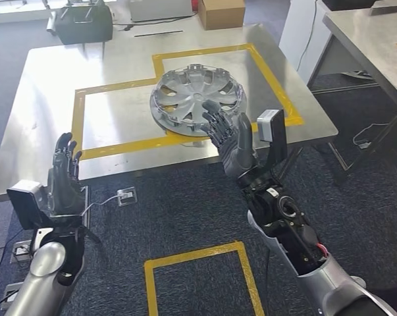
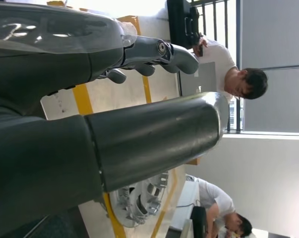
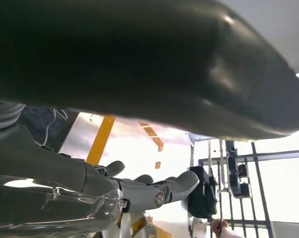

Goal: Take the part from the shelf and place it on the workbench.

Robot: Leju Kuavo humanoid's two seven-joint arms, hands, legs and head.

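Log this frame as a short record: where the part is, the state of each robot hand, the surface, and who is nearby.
part: silver hubcap lying flat on the workbench, across the yellow tape line
left robot hand: empty, fingers apart, raised short of the table's near edge
right robot hand: empty, fingers apart, at the hubcap's near rim; contact unclear
surface: metal workbench
nearby: two people past the bench

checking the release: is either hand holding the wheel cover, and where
Nothing is held. The wheel cover lies on the workbench; the right hand is open at its near rim, the left hand open, apart.
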